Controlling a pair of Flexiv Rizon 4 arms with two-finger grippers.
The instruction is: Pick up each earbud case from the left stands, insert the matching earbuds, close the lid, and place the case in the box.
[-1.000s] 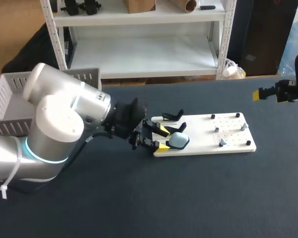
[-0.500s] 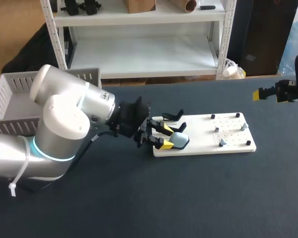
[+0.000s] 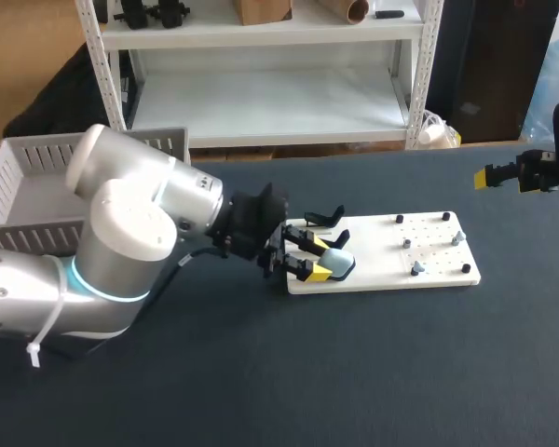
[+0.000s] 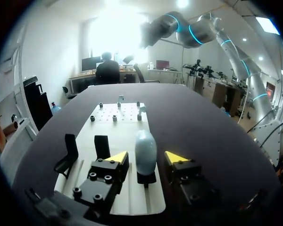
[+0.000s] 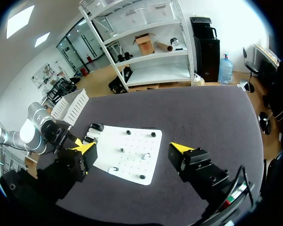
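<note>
A light blue earbud case (image 3: 338, 264) stands upright on a black stand at the near left corner of the white board (image 3: 391, 261). My left gripper (image 3: 313, 258) is level with the case, one yellow-tipped finger on each side. In the left wrist view the case (image 4: 145, 143) is between the fingertips of the left gripper (image 4: 146, 157), with a small gap on both sides, so it is open. Two empty black stands (image 3: 324, 220) rise behind the case. Small earbuds (image 3: 416, 268) sit on pegs on the board's right half. My right gripper (image 3: 508, 175) hangs open off to the far right, high above the table.
A grey slatted basket (image 3: 19, 191) sits at the table's far left, behind my left arm. The dark tabletop (image 3: 354, 372) stretches in front of the board. In the right wrist view, the white board (image 5: 132, 139) lies ahead of the open right gripper (image 5: 133, 148).
My left gripper has slid to the right toward the board until its fingers flank the blue case, and the fingers have narrowed somewhat. The right arm has not moved.
</note>
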